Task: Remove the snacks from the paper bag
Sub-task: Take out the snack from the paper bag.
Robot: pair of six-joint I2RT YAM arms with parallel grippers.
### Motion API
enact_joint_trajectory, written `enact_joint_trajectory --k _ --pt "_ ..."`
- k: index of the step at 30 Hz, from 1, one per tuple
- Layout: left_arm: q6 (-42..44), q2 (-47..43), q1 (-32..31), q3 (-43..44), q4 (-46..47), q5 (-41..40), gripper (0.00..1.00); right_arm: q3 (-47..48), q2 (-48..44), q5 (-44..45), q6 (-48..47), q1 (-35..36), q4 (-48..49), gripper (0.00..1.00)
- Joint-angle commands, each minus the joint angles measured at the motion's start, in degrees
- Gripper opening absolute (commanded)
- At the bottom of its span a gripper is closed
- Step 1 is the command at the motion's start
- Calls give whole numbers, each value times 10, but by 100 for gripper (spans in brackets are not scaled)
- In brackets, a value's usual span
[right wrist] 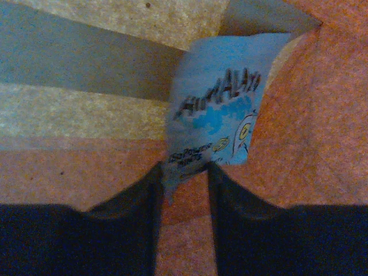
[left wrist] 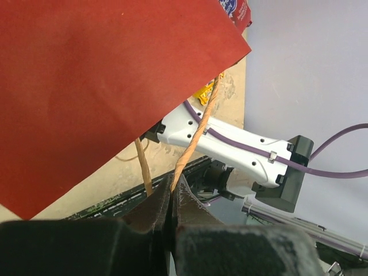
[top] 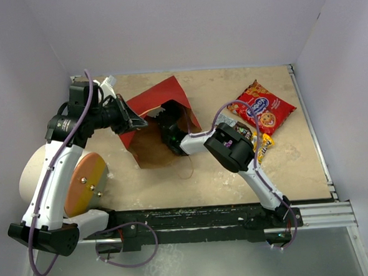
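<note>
The paper bag [top: 163, 102] lies on its side, red face up, mouth toward me. My left gripper [top: 135, 119] is shut on its string handle [left wrist: 198, 132], which runs up from my closed jaws [left wrist: 171, 192] to the red bag face [left wrist: 103, 86]. My right gripper [top: 170, 129] reaches into the bag's mouth. Inside, it [right wrist: 183, 178] is open, with the lower edge of a light blue packet [right wrist: 221, 103] between the fingertips, on the brown bag wall [right wrist: 310, 132]. A red cookie bag [top: 261, 106] and a yellow-orange packet [top: 264, 147] lie on the table to the right.
A white cylinder with an orange end [top: 87, 181] lies at the left beside my left arm. A dark packet [top: 241, 131] sits behind my right wrist. White walls close in the table on three sides. A black rail runs along the near edge.
</note>
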Motion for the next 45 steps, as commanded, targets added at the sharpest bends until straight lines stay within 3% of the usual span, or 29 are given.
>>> enact_joint_trajectory --k 1,5,16,29,39,45 --pt "-14 -18 3 3 14 12 0 5 -33 -28 38 -3 -18 15" --pt "-20 -20 3 -3 22 15 0 -22 -57 -61 46 -2 -12 0" --pt "-26 -13 4 1 45 14 0 -172 -146 -268 22 47 73 0" --pt "-29 4 7 9 75 0 0 -358 -309 -547 137 60 68 0" --pt "-40 8 9 6 101 -17 0 -426 -398 -622 175 60 34 0" --pt "-26 10 11 6 100 -40 0 -457 -507 -631 173 60 -49 0"
